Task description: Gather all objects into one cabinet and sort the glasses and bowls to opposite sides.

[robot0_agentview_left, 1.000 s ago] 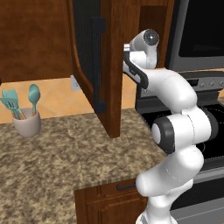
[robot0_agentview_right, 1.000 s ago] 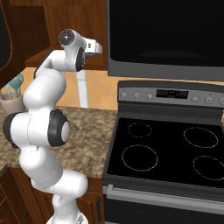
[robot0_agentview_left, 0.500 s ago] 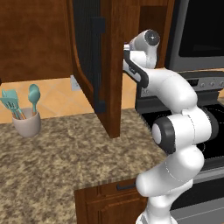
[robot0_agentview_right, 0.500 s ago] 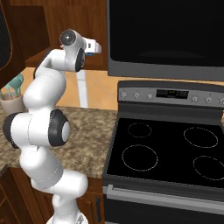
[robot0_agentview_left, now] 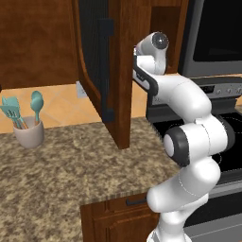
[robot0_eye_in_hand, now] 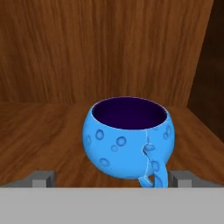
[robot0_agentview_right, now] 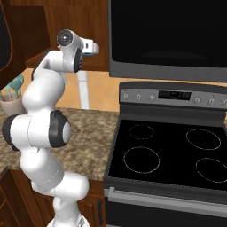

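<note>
A utensil cup (robot0_agentview_left: 28, 133) stands on the counter (robot0_agentview_left: 71, 175) beside the cabinet door (robot0_agentview_left: 111, 71). The end effector (robot0_eye_in_hand: 112, 178), open, faces an upright blue mug (robot0_eye_in_hand: 129, 136) on the shelf (robot0_eye_in_hand: 39, 140).

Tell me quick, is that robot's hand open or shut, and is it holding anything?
Gripper: open, holding nothing; its fingers stand wide on either side of the blue mug.

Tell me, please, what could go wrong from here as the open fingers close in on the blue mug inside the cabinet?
The blue mug sits between the open fingers with its handle toward the camera; closing might catch the handle and twist the mug. The arm reaches past the open cabinet door, so pulling back carelessly could clip it.
</note>
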Tool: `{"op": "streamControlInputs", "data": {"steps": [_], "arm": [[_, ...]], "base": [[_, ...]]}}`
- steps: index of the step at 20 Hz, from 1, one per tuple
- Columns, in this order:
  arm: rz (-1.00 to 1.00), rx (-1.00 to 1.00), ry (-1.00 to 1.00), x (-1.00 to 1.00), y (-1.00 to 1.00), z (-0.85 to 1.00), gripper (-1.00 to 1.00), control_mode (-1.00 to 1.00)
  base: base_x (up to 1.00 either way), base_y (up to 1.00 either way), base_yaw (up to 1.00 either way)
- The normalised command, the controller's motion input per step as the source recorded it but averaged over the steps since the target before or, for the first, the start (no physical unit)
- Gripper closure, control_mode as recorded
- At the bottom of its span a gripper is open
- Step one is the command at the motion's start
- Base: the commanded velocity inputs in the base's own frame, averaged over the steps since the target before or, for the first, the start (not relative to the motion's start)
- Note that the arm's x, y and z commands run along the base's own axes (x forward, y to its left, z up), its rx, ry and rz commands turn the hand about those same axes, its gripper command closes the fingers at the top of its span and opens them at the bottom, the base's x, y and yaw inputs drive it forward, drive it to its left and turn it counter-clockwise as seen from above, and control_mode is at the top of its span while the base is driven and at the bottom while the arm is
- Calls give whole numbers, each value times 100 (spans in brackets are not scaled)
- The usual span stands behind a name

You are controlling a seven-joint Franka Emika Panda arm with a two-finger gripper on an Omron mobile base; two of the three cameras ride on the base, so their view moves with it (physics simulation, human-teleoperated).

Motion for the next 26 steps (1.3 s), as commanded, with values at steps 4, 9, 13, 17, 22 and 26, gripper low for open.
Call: {"op": "streamControlInputs", "data": {"steps": [4, 9, 13, 17, 22, 26], "arm": [[0, 0, 0, 5, 13, 0, -100, -100], [-3, 0, 0, 8, 0, 0, -100, -100], [-2, 0, 0, 2, -2, 0, -100, -100], [0, 0, 0, 0, 0, 0, -100, -100], [0, 0, 0, 0, 0, 0, -100, -100], [0, 0, 0, 0, 0, 0, 100, -100]], "base": [[0, 0, 0], [0, 0, 0], [0, 0, 0], [0, 0, 0], [0, 0, 0], [0, 0, 0]]}}
